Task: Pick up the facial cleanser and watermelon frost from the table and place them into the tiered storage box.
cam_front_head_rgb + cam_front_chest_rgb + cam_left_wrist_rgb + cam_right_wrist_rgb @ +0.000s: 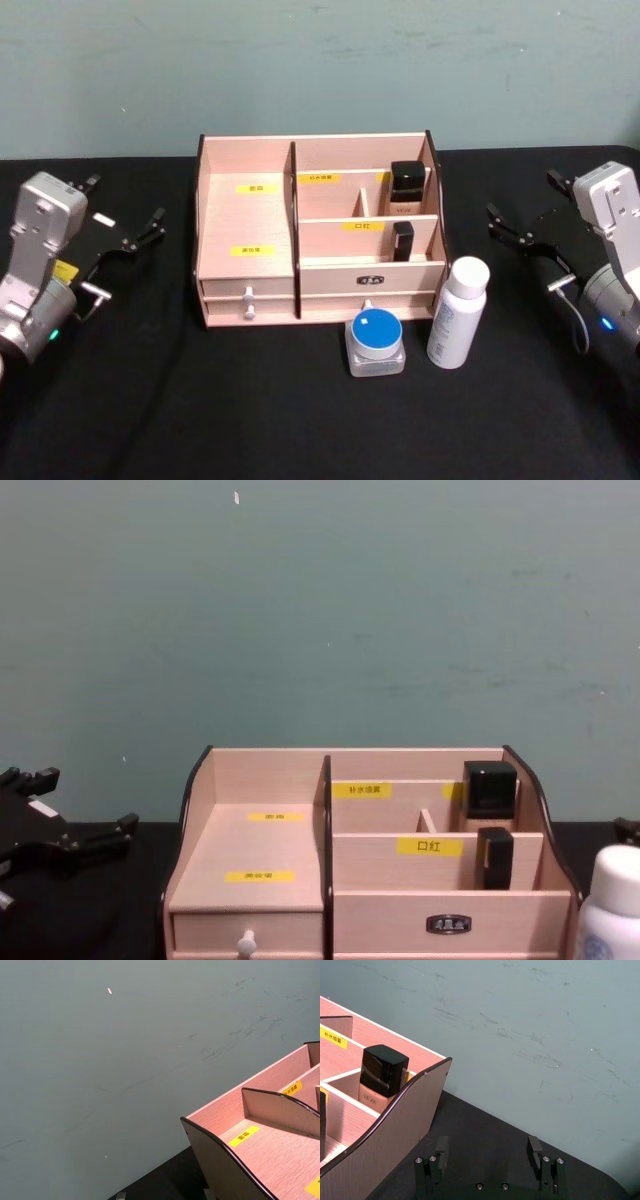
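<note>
My left gripper [125, 203] and right gripper [521, 196] hung spread and empty, flanking the tiered storage box [245, 215], ready for the white bottle [457, 315] and blue-lidded jar [376, 340].

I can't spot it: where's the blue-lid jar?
In the head view, the blue-lidded jar sits on the black table, just in front of the tiered storage box and left of the white bottle.

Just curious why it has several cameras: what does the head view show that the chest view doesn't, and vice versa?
Head view: a small clear jar with a round blue lid, standing before the pale wooden tiered storage box. Chest view: the high part of the teal wall. Both: that box, two black-capped bottles in it, the tall white bottle, the open left hand.
</note>
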`<act>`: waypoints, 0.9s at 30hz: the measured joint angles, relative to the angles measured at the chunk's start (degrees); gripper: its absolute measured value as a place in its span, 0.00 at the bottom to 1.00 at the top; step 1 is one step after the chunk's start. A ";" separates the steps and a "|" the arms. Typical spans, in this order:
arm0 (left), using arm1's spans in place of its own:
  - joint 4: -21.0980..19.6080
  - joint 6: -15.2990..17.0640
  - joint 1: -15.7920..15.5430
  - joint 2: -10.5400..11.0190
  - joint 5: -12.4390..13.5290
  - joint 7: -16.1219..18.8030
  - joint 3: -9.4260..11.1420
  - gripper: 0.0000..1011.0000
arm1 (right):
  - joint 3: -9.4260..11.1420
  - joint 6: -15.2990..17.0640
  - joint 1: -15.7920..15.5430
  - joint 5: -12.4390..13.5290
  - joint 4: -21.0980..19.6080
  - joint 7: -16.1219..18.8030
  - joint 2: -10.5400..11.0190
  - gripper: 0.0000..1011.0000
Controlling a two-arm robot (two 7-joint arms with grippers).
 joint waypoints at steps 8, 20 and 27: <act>0.00 0.00 0.00 0.00 0.00 0.00 0.00 0.99 | 0.00 0.00 0.00 0.00 0.00 0.00 0.00 0.99; 0.00 0.00 0.00 0.00 0.01 0.00 0.00 0.99 | 0.00 0.00 0.00 0.00 0.00 0.00 0.00 0.99; 0.00 0.00 0.00 0.00 0.00 0.00 0.00 0.99 | 0.00 0.00 0.00 0.00 0.00 0.00 0.00 0.99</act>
